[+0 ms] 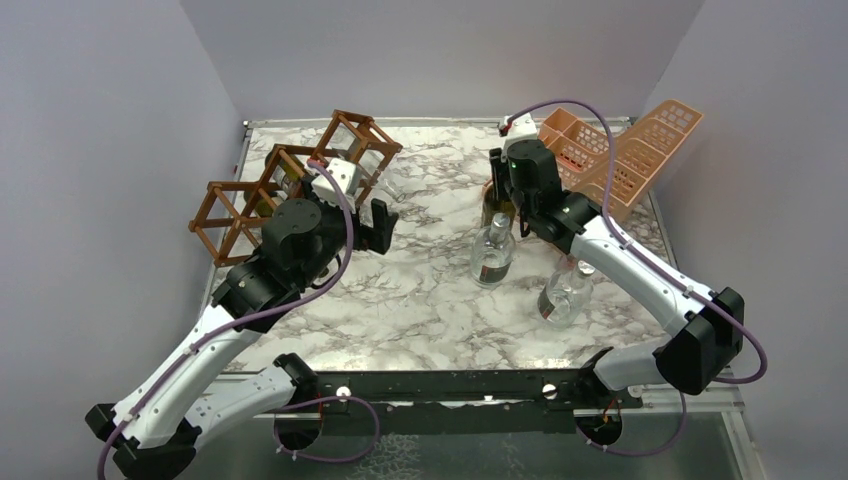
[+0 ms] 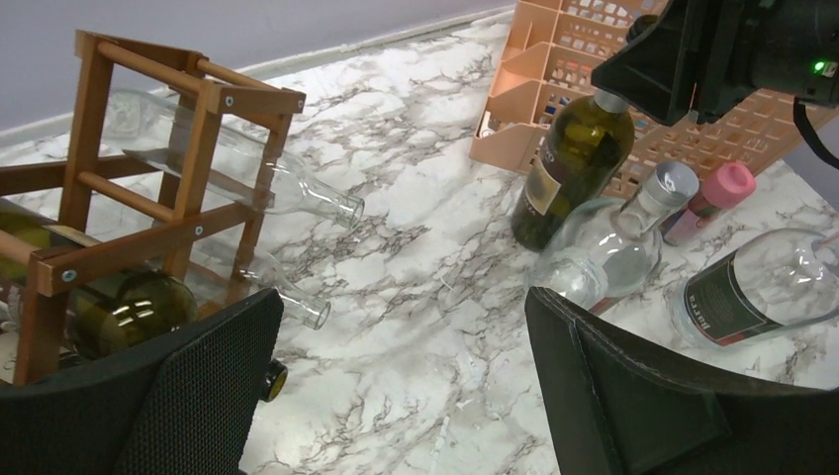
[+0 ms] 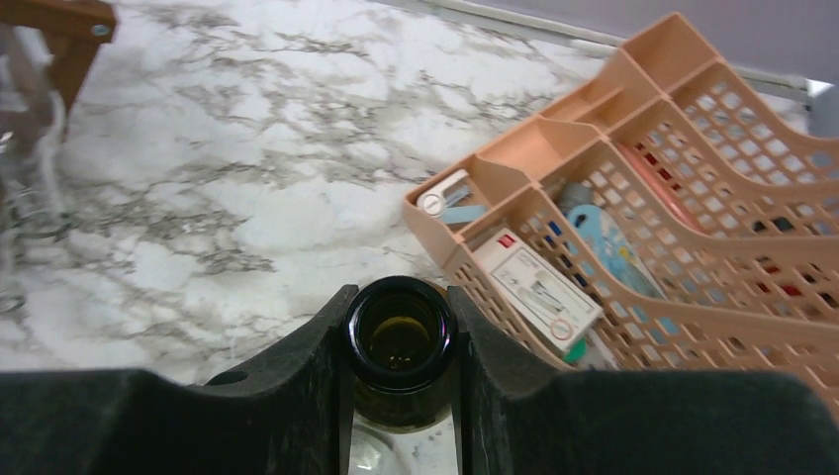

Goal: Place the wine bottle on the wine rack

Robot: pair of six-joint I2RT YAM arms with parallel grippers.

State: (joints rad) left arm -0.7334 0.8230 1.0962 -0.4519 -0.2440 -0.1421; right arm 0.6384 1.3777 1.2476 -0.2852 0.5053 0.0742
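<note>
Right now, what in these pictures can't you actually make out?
- The wine bottle: in the top view, the right end effector covers its neck; the right wrist view shows only its mouth.
- The wine rack: in the left wrist view, cut off by the left edge; its bottle count is unclear.
- Contents of the orange basket: in the right wrist view, half hidden behind perforated walls, print too small.

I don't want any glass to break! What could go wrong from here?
1. The right gripper pinches the green bottle only at the top of its neck, so it might slip or swing when lifted.
2. A clear bottle stands right beside it and could get knocked over.
3. The rack already holds other bottles; the new one could bump them.
</note>
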